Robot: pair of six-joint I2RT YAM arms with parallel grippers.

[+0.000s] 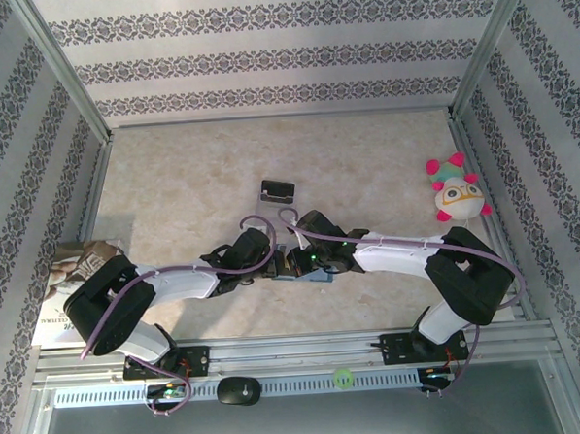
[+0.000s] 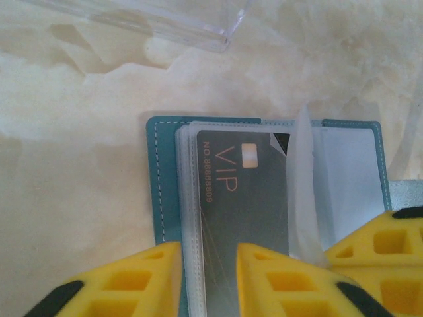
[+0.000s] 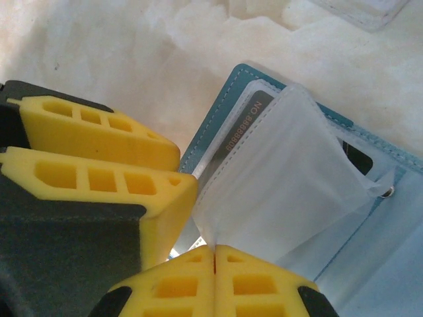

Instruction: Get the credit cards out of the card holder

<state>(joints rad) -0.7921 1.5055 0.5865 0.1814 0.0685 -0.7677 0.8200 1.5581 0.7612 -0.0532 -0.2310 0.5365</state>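
Card holder point(image 2: 162, 178): it lies open and flat on the table point(image 1: 365, 164), at the middle of the near side between my two grippers, teal cover down and clear sleeves up.
Card: a grey VIP card point(image 2: 244, 198) sits inside one clear sleeve and is not yet out.
Right gripper point(image 3: 215, 254): my jaws are closed tight on a loose clear sleeve leaf point(image 3: 284, 178), which stands lifted off the stack.
Left gripper point(image 2: 205, 254): my jaws are narrowed to a slim gap at the near edge of the VIP card's sleeve. I cannot tell whether the pads have the card, the plastic, or nothing.
Risk, wrong layer: if I pinch sleeve and card together, I judge the card will not slide free.
Risk, drag: only my hold on the leaf steadies the holder, so a pull could haul the whole thing along the table.
Risk, tear: lifting the leaf harder could crease or rip the thin plastic.
Risk, clash: my two sets of fingers work just beside each other and could knock together.
Around: a clear plastic stand point(image 2: 165, 26) sits near the holder's far side. A plush toy point(image 1: 456, 189) is well apart on the right, and printed paper point(image 1: 74, 277) lies at the left edge.
In the way: mainly the raised leaf and my own right fingers.
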